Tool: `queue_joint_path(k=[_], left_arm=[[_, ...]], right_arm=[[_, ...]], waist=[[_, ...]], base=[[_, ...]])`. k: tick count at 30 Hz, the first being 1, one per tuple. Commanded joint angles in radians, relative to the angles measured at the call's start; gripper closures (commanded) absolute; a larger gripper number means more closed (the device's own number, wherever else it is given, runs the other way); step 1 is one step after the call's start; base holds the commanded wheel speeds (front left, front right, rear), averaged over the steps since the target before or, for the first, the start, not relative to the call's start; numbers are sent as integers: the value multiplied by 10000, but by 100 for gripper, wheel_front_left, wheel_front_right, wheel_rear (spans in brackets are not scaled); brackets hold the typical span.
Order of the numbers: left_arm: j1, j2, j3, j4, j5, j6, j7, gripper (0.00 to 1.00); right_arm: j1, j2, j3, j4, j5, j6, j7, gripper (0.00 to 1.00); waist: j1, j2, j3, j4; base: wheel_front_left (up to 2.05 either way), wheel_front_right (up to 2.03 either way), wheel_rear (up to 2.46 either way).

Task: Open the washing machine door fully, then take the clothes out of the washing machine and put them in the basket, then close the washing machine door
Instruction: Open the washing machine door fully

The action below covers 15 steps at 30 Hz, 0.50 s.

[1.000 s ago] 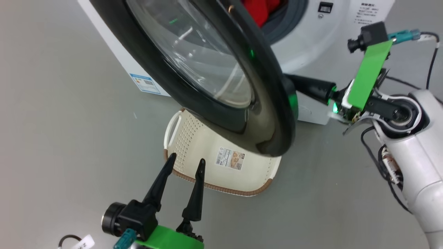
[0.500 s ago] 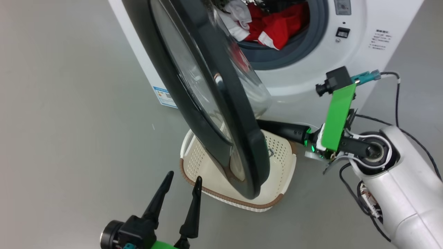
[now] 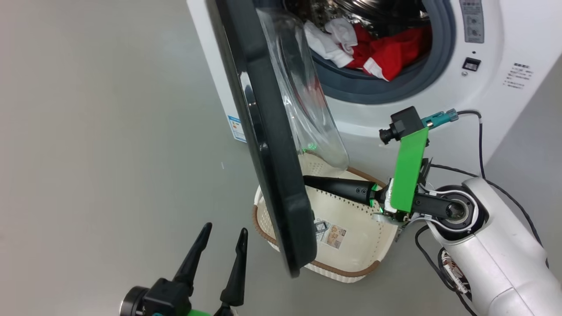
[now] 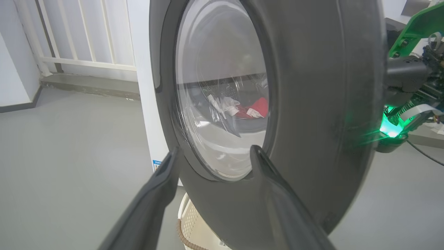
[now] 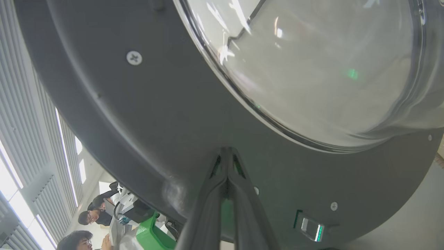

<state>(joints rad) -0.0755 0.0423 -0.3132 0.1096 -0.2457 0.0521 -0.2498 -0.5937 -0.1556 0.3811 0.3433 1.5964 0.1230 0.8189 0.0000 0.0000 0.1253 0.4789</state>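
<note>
The grey floor point(image 3: 109, 153) carries the white washing machine point(image 3: 496, 101), with a white railing point(image 4: 86, 34) beyond. Its black-rimmed door point(image 3: 272, 175) hangs partly open between the two arms, over the cream basket point(image 3: 364, 237). Red and white clothes point(image 3: 390, 48) lie in the drum. The right claw point(image 5: 227, 152) is pinched shut and empty, tips at the door's inner rim. The left claw point(image 3: 225, 228) gapes wide, holding nothing. The washer's blue label point(image 3: 237, 128) and the basket's paper label point(image 3: 334, 232) are too small to read.
</note>
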Motion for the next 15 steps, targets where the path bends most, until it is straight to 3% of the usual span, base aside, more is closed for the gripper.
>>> queue_joint_path(k=[1,15], left_arm=[[51,79,393,-216,135,17,-120,0],[338,79,840,-440,286,269,-120,0]], right_arm=[[83,292,189,-365,-165,77,26,100],[21,629,513,-222,-228,77,105,100]], waist=[[0,0,-116,211],[0,0,-163,666]], base=[[0,0,0],[0,0,0]])
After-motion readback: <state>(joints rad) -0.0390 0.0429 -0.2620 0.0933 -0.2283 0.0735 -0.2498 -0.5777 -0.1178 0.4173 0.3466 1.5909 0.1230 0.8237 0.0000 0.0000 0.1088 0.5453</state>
